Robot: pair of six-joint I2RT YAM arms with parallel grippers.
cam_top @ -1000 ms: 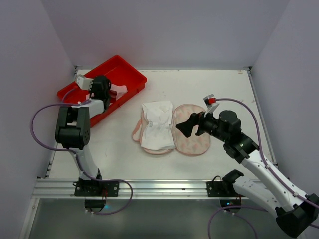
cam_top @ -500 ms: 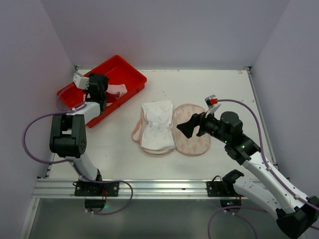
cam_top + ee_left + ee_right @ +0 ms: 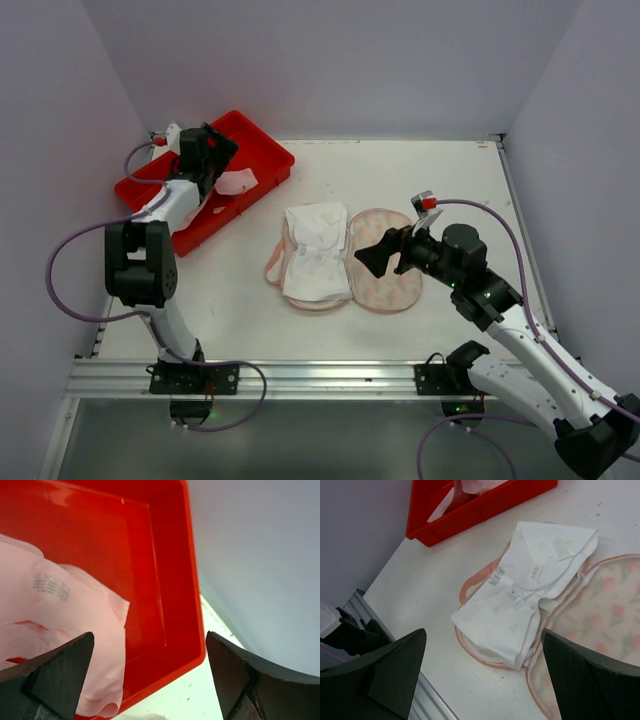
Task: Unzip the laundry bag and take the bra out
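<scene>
The laundry bag (image 3: 385, 262) lies unzipped and spread in two halves at the table's middle, its printed lining (image 3: 615, 595) facing up. White folded fabric (image 3: 316, 250) with printed labels (image 3: 530, 590) covers the bag's left half. The bra (image 3: 235, 183), pale and soft with a printed label (image 3: 60, 620), lies loose in the red tray. My left gripper (image 3: 222, 160) hangs open above it (image 3: 150, 637), holding nothing. My right gripper (image 3: 372, 255) hovers open over the bag's middle seam (image 3: 482, 632), empty.
The red tray (image 3: 262, 140) sits at the back left corner, its rim (image 3: 192, 580) close to the wall. Walls close in the table on the left, back and right. A metal rail (image 3: 300, 378) runs along the near edge.
My left gripper has opened and let go of the pale garment, which now lies in the tray. That arm swung a little sideways, toward the table's middle. The right arm has hardly moved.
</scene>
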